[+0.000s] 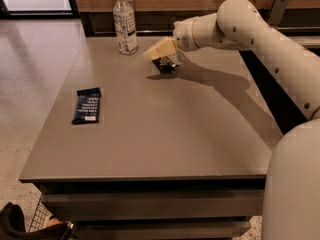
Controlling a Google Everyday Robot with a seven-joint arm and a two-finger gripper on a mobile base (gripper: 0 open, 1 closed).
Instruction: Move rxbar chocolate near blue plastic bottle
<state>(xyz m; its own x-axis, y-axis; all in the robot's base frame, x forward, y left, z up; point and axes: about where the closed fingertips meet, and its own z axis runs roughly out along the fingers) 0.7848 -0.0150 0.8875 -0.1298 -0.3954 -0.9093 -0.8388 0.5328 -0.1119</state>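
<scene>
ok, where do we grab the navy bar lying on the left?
Pinch the navy bar across its narrow width at mid-length, from straight above; it lies flat, long edges exposed. The end effector is by the bottle, open above the rxbar chocolate.

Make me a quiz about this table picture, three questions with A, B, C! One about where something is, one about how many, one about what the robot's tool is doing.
1. Where is the blue plastic bottle?
A) standing at the table's far edge
B) on the floor
C) lying at the near edge

2. How many snack bars show?
A) one
B) two
C) four

3. What is the tool doing?
A) hanging empty
B) holding the rxbar chocolate just right of the bottle
C) gripping the bottle's cap

Answers: 1 A, it stands upright at the back. 2 B, the black bar plus the navy bar lying on the left. 3 A, the black bar lies on the table beneath its open fingers.
</scene>
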